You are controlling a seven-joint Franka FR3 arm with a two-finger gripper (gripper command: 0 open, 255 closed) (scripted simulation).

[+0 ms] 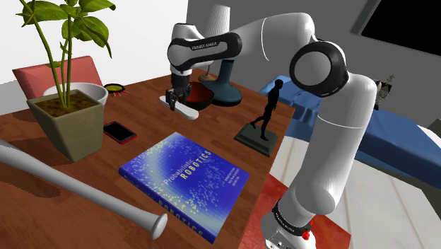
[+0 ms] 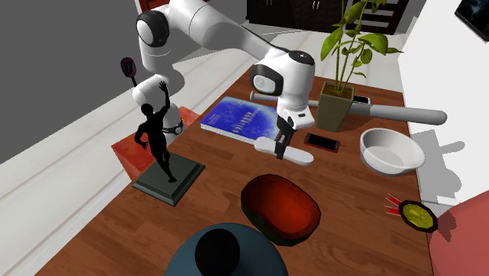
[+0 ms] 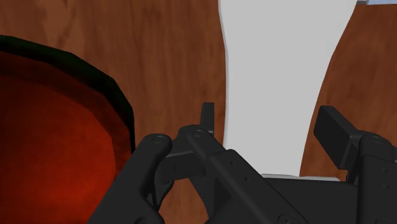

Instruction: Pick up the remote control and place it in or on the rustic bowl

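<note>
The wooden table (image 2: pixel 219 168) carries the red, dark-rimmed bowl (image 2: pixel 280 208), which has nothing in it; the white remote (image 2: pixel 286 150) lies just beside the bowl, not over it, crosswise in the open gripper (image 3: pixel 270 124), fingers clear of its sides; the grasp is still to be made; carrying it across and releasing it remain.

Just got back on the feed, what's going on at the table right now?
The white Franka arm's black pincer is open around the plain white, elongated remote control, which still lies on the brown wooden table. It lies right beside the dark-rimmed, red-lined rustic bowl, not yet over it. Nothing lies in the bowl so far.
</note>
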